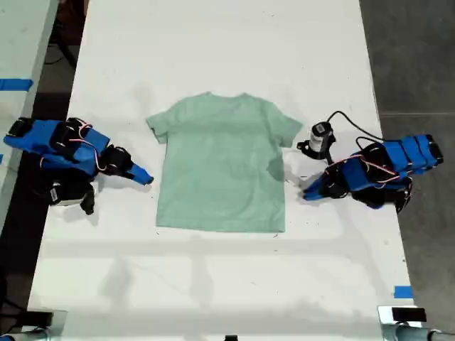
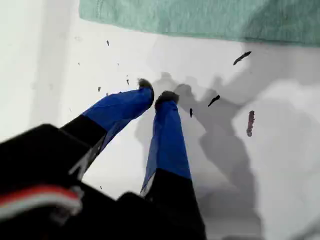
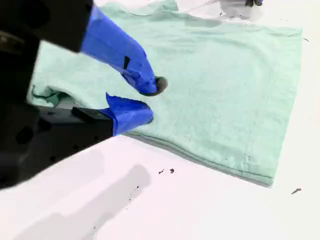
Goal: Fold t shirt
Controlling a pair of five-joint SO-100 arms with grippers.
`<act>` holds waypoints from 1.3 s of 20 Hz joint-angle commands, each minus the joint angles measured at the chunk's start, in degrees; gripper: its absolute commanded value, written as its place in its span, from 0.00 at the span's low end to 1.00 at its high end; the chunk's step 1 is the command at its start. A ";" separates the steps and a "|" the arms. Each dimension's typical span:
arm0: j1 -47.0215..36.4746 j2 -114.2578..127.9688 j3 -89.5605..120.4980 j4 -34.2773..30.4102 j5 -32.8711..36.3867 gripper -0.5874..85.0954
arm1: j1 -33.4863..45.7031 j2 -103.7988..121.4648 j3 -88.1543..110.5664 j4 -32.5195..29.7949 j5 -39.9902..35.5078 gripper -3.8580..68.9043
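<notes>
The pale mint-green t shirt [image 1: 220, 167] lies flat, front up, in the middle of the white table, neck toward the far edge. My first gripper [image 1: 307, 193] rests on the table by the shirt's edge at the exterior view's right; its blue jaws [image 2: 156, 92] are shut on nothing, and the t shirt's [image 2: 200, 17] edge lies a short way ahead. My second gripper [image 1: 147, 177] sits at the exterior view's left, close to the shirt's side below the sleeve. In its wrist view it [image 3: 150, 100] hovers at the t shirt's [image 3: 215, 85] near edge, tips together, holding no cloth.
My first gripper's black-and-white wrist camera with a black cable is next to the sleeve at the exterior view's right. Dark specks [image 2: 241, 57] dot the table near my first gripper. Blue tape [image 1: 403, 291] marks the table's near corner at the exterior view's right.
</notes>
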 commanded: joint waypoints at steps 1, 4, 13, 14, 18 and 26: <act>0.00 0.26 0.62 -0.88 -0.26 0.07 | -0.09 0.44 3.96 -1.76 -0.70 0.11; 0.00 0.26 0.62 -0.88 -0.26 0.07 | -0.09 0.44 3.96 -1.76 -0.70 0.11; -0.09 0.26 0.62 -0.88 -0.26 0.07 | -0.09 0.44 3.96 -1.76 -0.70 0.11; -0.09 0.26 0.62 -0.88 -0.26 0.07 | 0.09 0.44 4.04 -1.85 -0.70 0.11; 0.00 0.26 0.62 -0.88 -0.26 0.07 | 7.73 0.44 4.13 -1.93 3.43 0.10; -0.09 0.26 0.62 -0.88 -0.26 0.07 | 28.56 0.44 4.13 -1.93 5.27 0.11</act>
